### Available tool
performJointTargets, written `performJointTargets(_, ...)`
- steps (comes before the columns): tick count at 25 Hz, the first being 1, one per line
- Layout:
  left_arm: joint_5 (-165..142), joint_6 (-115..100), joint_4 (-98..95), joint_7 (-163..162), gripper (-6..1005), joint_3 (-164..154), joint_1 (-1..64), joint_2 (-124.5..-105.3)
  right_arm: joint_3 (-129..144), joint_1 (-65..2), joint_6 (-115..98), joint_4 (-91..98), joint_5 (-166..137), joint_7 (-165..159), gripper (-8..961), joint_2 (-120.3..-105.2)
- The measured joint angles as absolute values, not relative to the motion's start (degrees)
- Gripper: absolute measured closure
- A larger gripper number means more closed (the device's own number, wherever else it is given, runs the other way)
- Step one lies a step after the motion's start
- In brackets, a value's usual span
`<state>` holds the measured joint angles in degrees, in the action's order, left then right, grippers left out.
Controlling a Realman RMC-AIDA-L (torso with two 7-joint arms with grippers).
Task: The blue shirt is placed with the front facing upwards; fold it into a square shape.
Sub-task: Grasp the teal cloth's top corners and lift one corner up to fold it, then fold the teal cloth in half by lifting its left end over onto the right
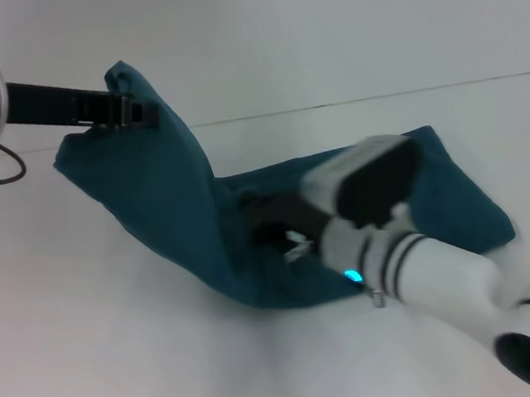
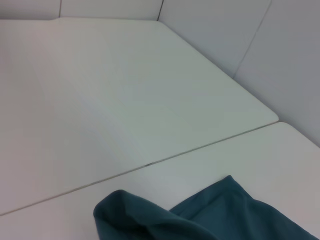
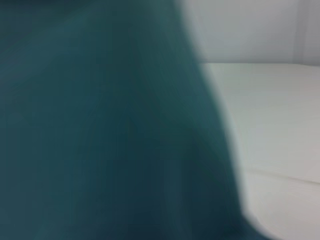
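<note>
The blue shirt (image 1: 160, 191) is a dark teal bundle on the white table (image 1: 93, 368), with no lettering showing. My left gripper (image 1: 133, 111) is at the far left, shut on the shirt's upper edge and holding that side raised off the table. My right gripper (image 1: 262, 216) reaches in from the near right and is buried in the fold at the shirt's middle, with the cloth hiding its tip. The right part of the shirt lies flat. A raised shirt edge shows in the left wrist view (image 2: 210, 220). Teal cloth fills most of the right wrist view (image 3: 100, 125).
A seam between two tabletops (image 1: 378, 98) runs across the back behind the shirt. A thin black cable (image 1: 6, 173) hangs by the left arm. The white wall rises behind the table (image 2: 280, 45).
</note>
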<state>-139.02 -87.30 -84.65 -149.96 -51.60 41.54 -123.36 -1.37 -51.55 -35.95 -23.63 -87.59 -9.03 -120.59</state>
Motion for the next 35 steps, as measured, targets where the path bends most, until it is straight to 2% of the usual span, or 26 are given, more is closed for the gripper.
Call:
performJointTargets(4, -139.0, -87.4, -84.5, -149.7, 960, -50.6, 41.5, -123.07, -3.9, -46.1, -40.5, -21.9, -87.7, -9.0, 945, -120.36)
performJointTargets(7, -139.0, -87.5, -84.8, -149.9, 960, -50.4, 41.6, -122.68, -3.9, -44.8, -41.8, -21.5, -88.0, -9.0, 944, -120.57)
performJointTargets(13, -138.9, -87.9, -86.3, -150.0, 957, -50.2, 42.4, -122.66, -4.3, -48.2, -36.5, -24.4, -92.5, -9.0, 942, -121.39)
performJointTargets(18, -138.9, -88.0, -86.9, -150.1, 952, -49.8, 42.9, -122.53, -4.5, -53.6, -29.8, -27.5, -93.4, -9.0, 940, -121.5)
performJointTargets(22, -138.9, -88.0, -86.7, -150.1, 949, -49.7, 43.0, -122.51, -5.3, -55.2, -28.2, -28.6, -93.8, -9.0, 939, -121.55)
performJointTargets(25, -138.9, -87.4, -86.1, -149.9, 947, -49.7, 42.8, -122.68, -7.0, -52.8, -30.0, -28.1, -93.8, -9.0, 938, -121.03)
performJointTargets(29, -138.9, -87.2, -86.0, -149.5, 943, -49.7, 42.6, -123.12, -9.6, -45.4, -37.7, -25.2, -93.8, -9.8, 936, -119.78)
performJointTargets(32, -138.8, -87.0, -85.9, -149.5, 941, -49.8, 42.6, -123.54, -10.3, -42.1, -43.2, -21.4, -94.0, -12.7, 935, -119.79)
performJointTargets(35, -138.0, -86.7, -86.0, -149.4, 938, -49.8, 42.4, -123.7, -10.1, -41.6, -44.3, -20.6, -97.0, -16.5, 934, -119.91)
